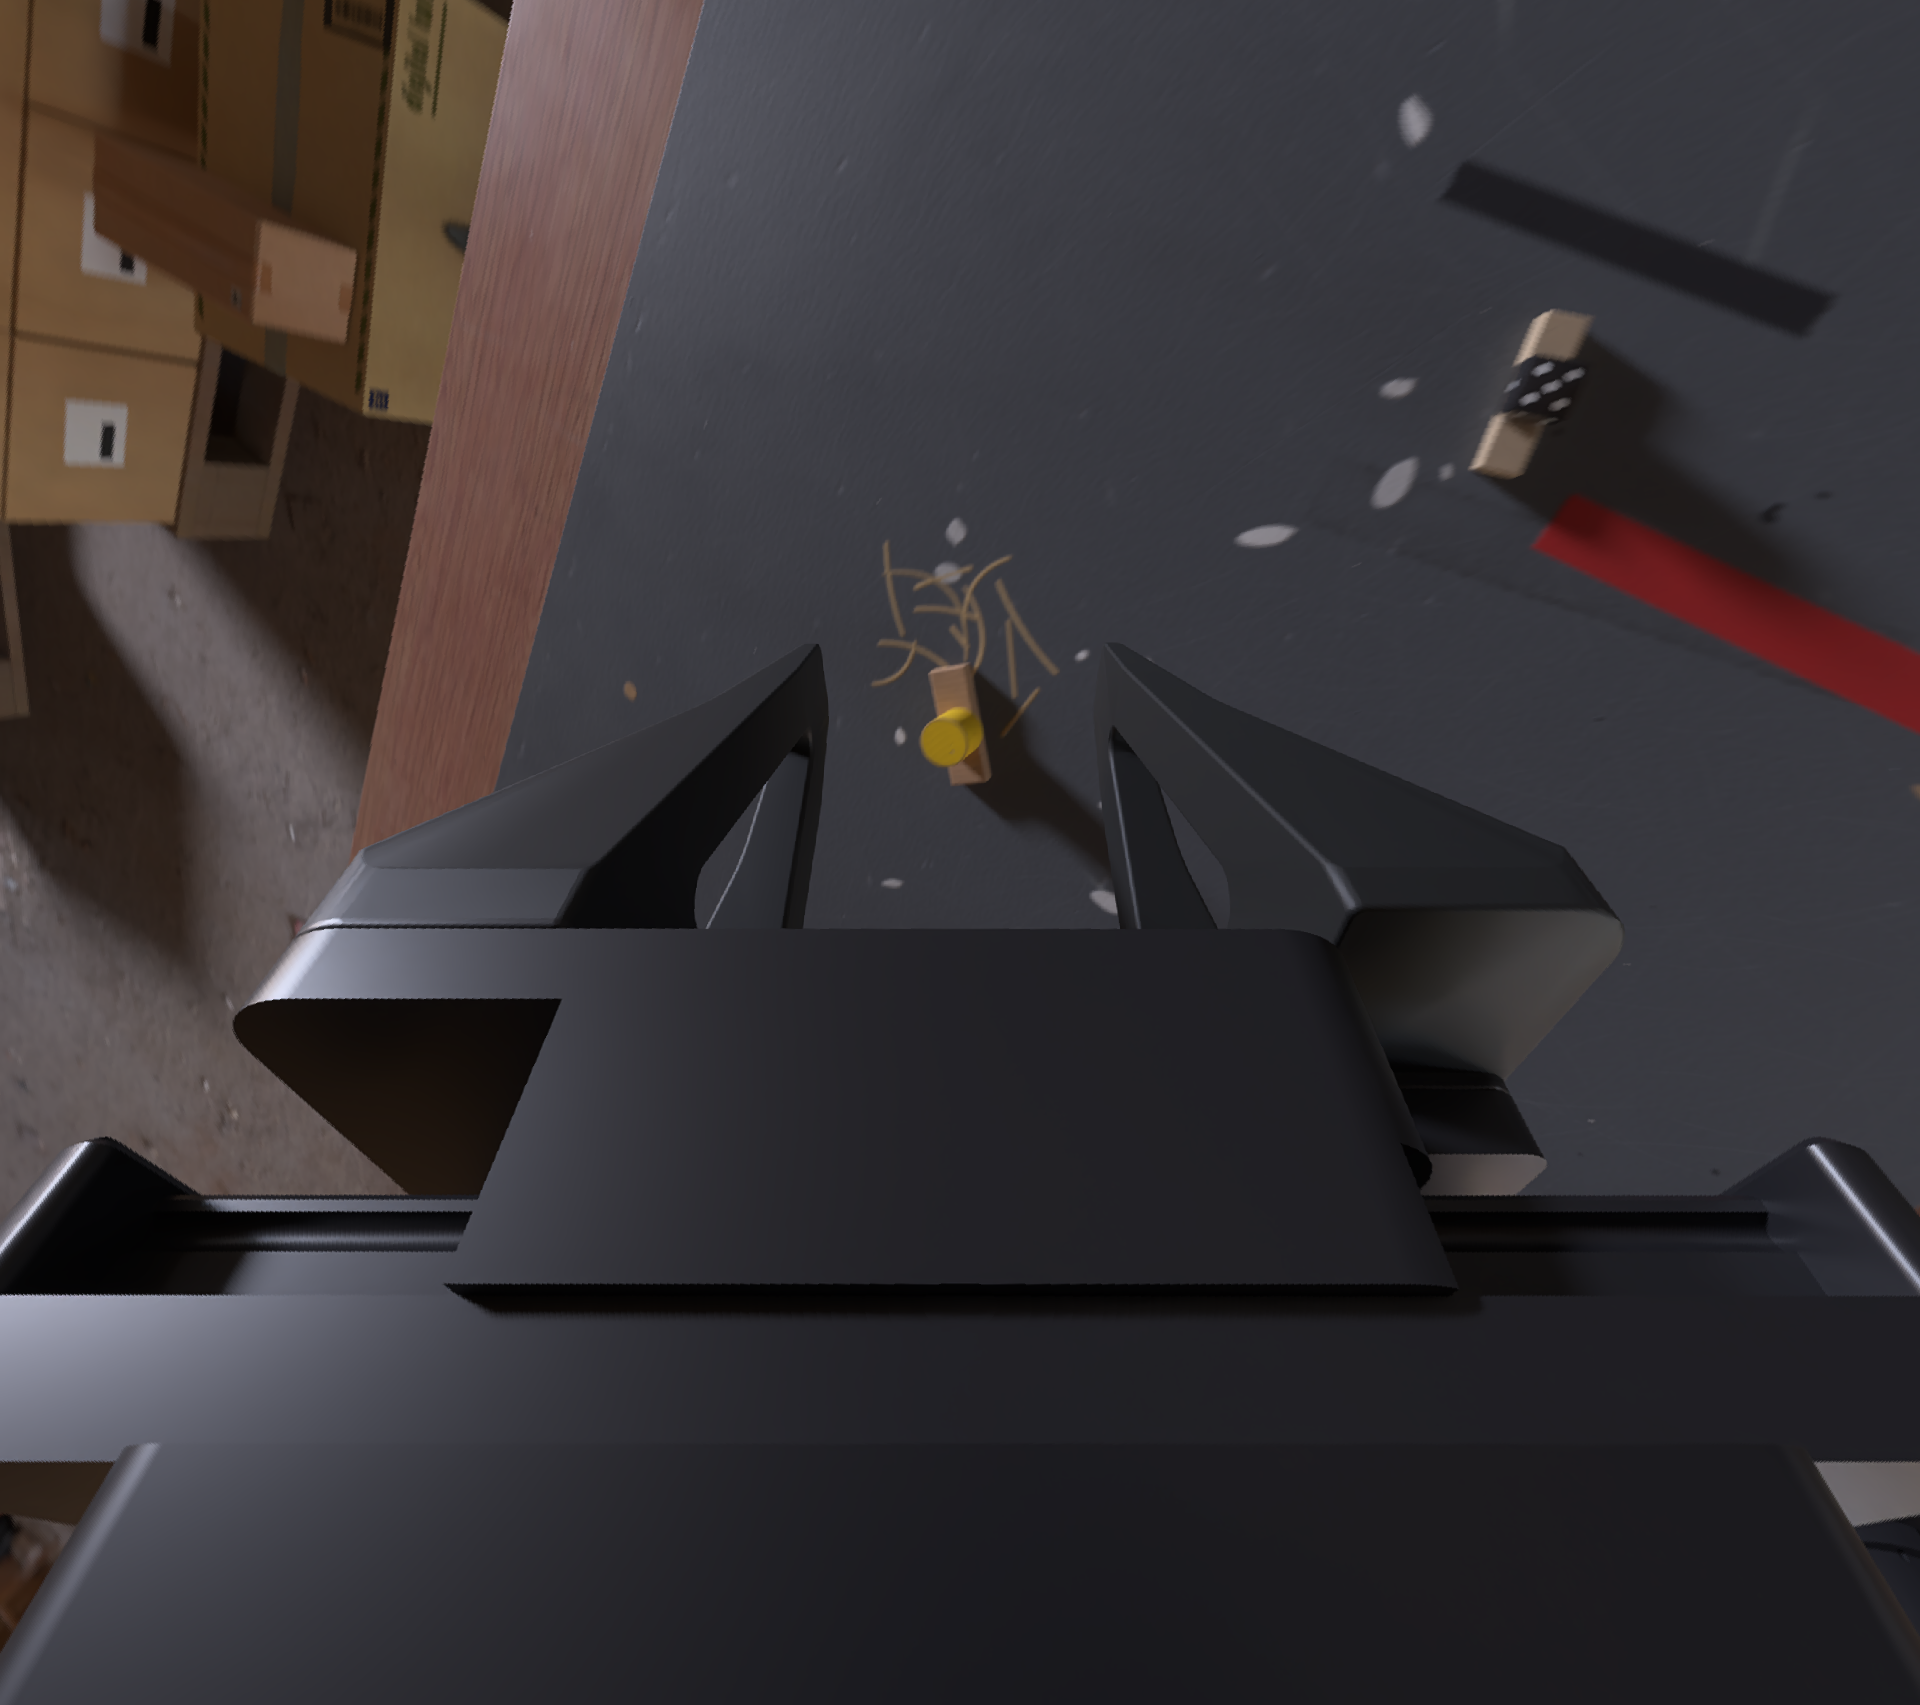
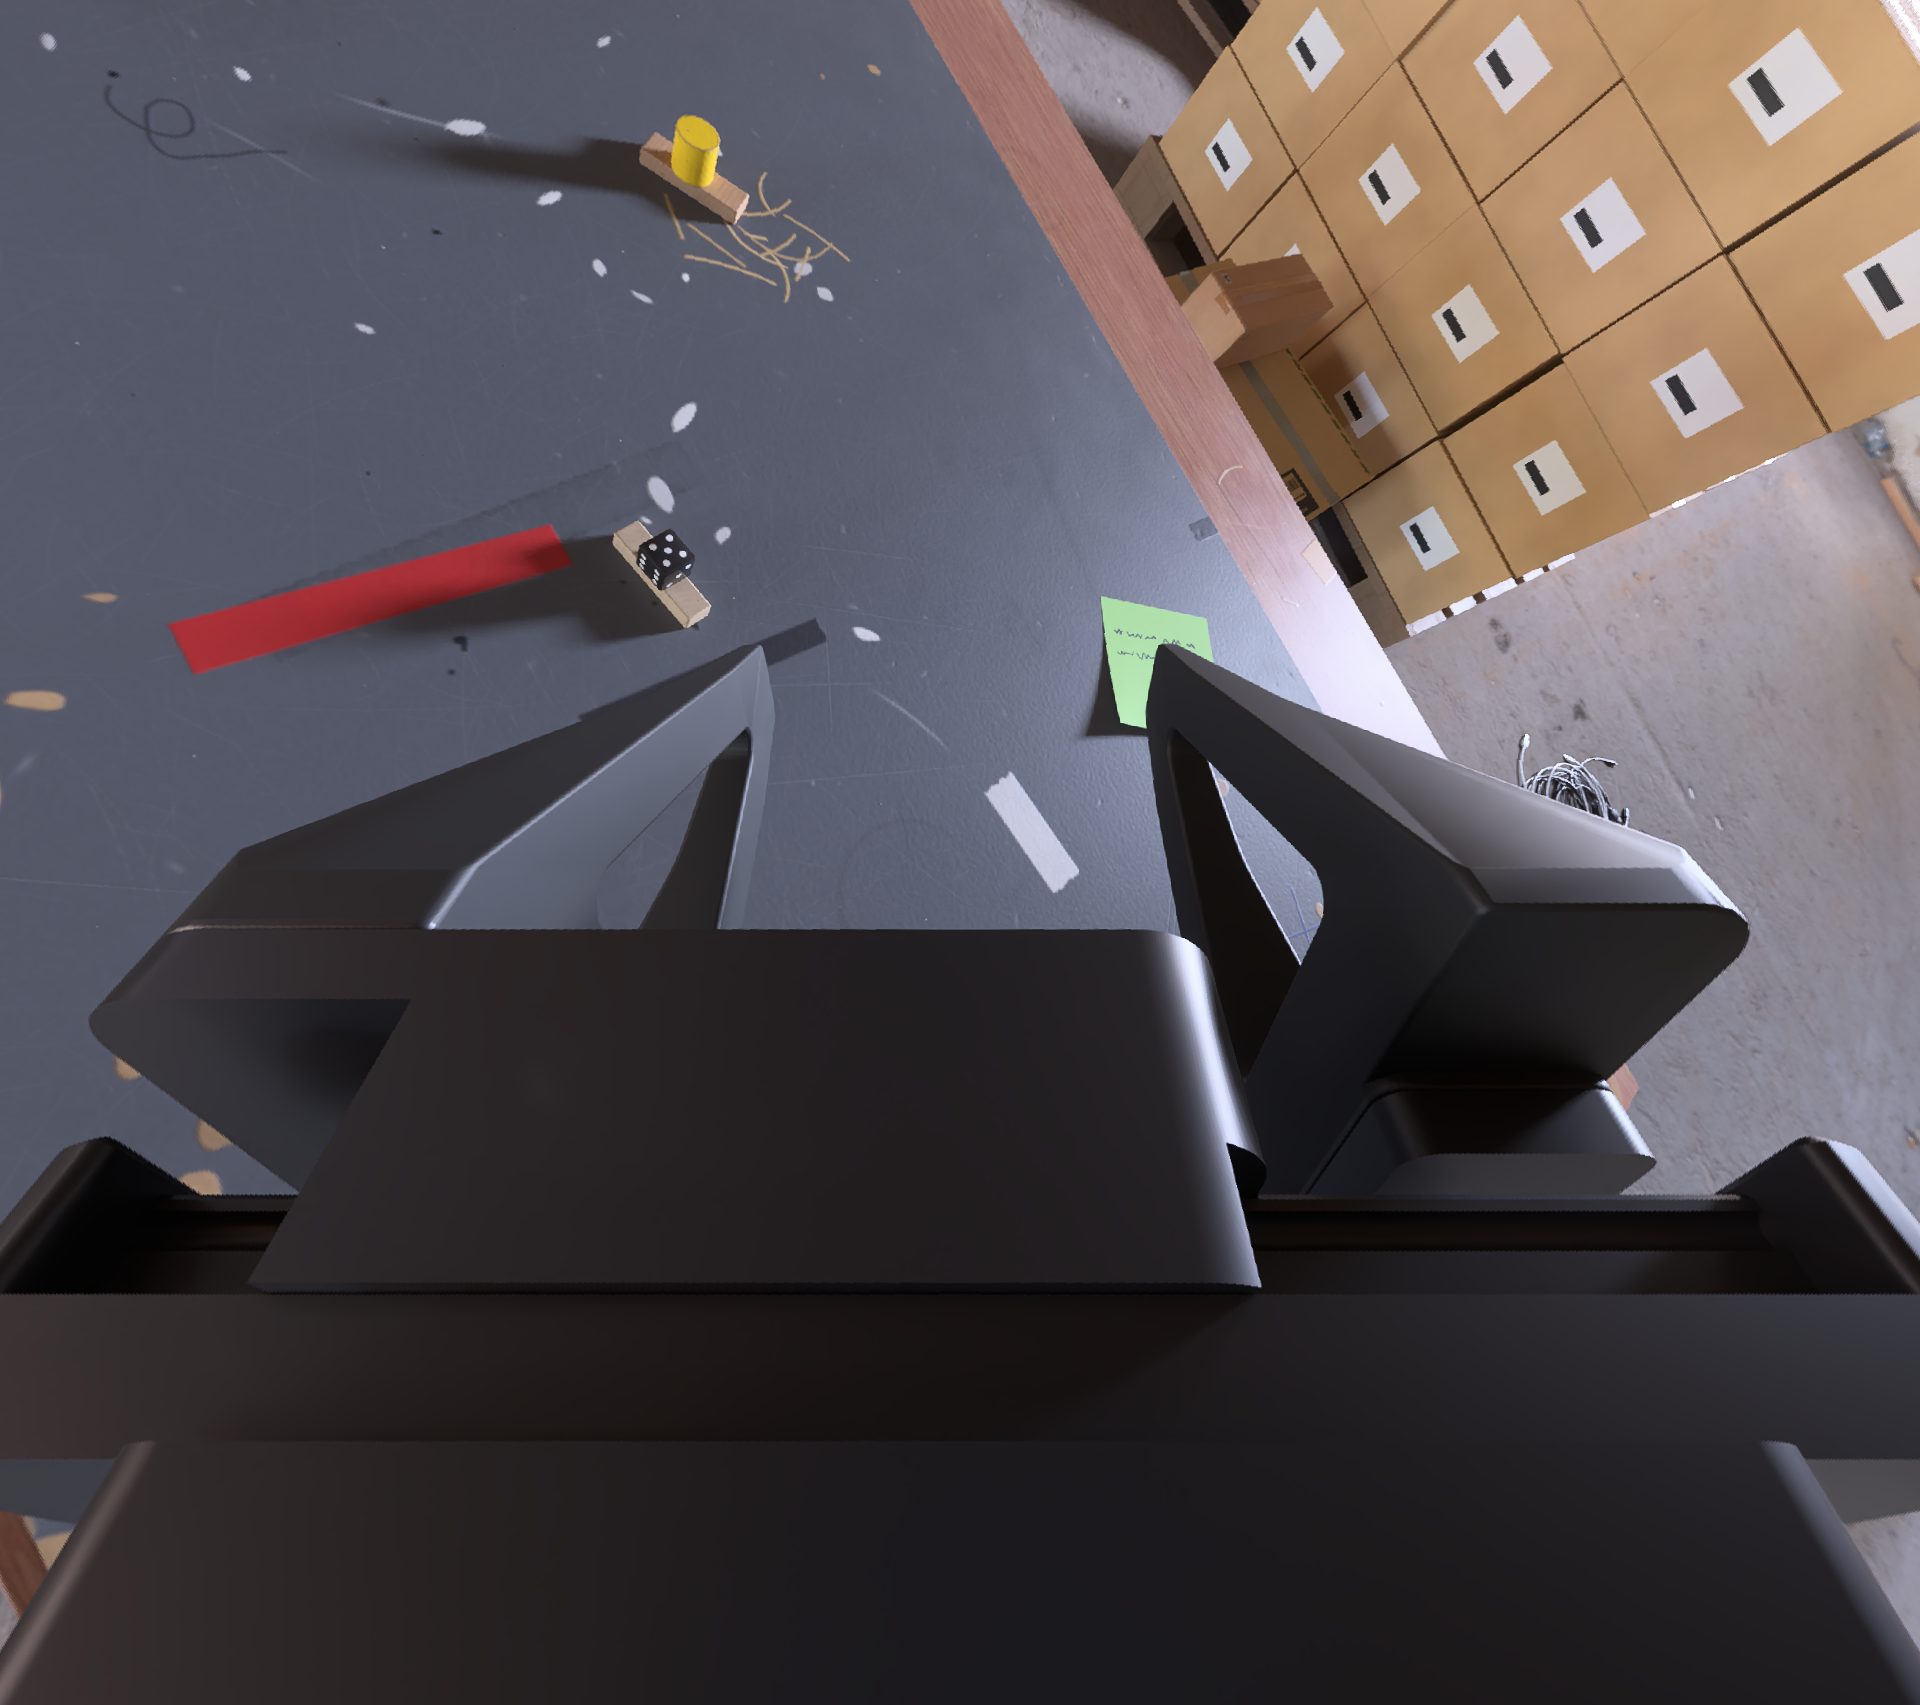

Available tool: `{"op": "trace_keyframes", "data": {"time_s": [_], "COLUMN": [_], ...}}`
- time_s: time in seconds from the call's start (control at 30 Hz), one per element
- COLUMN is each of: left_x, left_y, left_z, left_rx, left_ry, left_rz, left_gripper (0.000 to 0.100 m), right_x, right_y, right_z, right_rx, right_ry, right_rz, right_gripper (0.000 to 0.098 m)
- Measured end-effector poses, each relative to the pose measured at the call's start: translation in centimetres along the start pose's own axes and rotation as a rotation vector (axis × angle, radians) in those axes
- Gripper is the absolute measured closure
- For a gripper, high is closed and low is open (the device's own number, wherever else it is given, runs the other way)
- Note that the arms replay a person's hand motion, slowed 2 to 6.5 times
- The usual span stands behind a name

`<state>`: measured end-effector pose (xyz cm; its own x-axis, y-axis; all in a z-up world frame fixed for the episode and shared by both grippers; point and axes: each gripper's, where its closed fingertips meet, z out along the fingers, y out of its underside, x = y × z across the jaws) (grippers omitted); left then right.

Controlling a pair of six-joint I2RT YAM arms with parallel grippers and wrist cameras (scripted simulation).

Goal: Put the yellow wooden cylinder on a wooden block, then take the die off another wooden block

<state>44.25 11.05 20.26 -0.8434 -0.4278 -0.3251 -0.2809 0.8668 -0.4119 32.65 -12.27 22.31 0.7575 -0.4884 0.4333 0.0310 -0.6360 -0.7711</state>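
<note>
The yellow cylinder (image 2: 695, 150) already stands on its wooden block (image 2: 694, 178). The die (image 2: 665, 559) sits on the other block (image 2: 662, 574), just ahead-left of the right gripper (image 2: 956, 668), the nearer one. Both grippers' fingers are wide, empty; left gripper (image 1: 964, 668) hangs above the cylinder.

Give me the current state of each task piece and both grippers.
Yellow wooden cylinder: upright on a wooden block.
Black die: resting on the other wooden block.
Left gripper: open, empty, above the cylinder.
Right gripper: open, empty.
</note>
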Motion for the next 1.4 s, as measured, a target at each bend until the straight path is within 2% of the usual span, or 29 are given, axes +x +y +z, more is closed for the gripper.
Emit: {"op": "trace_keyframes", "data": {"time_s": [0.3,0.53,0.83,1.03,1.4], "left_x": [6.5,11.0,15.1,16.3,17.9], "left_y": [-4.9,-6.7,-5.9,-4.5,-2.5], "left_z": [-1.3,-0.1,4.7,7.8,11.8], "left_rx": [0.062,0.043,-0.068,-0.151,-0.224], "left_ry": [0.075,0.148,0.254,0.281,0.358], "left_rz": [0.157,0.217,0.236,0.251,0.215], "left_gripper": [0.056,0.057,0.057,0.057,0.058], "right_x": [0.7,1.6,2.5,2.7,2.5], "right_y": [-0.3,-0.8,-1.8,-2.6,-3.5], "right_z": [-1.4,-3.2,-5.9,-7.5,-9.0], "right_rx": [0.021,0.057,0.125,0.171,0.214], "right_ry": [0.019,0.036,0.056,0.057,0.064], "right_rz": [0.008,0.025,0.047,0.052,0.039], "right_gripper": [0.0361,0.036,0.0361,0.0362,0.0362]}}
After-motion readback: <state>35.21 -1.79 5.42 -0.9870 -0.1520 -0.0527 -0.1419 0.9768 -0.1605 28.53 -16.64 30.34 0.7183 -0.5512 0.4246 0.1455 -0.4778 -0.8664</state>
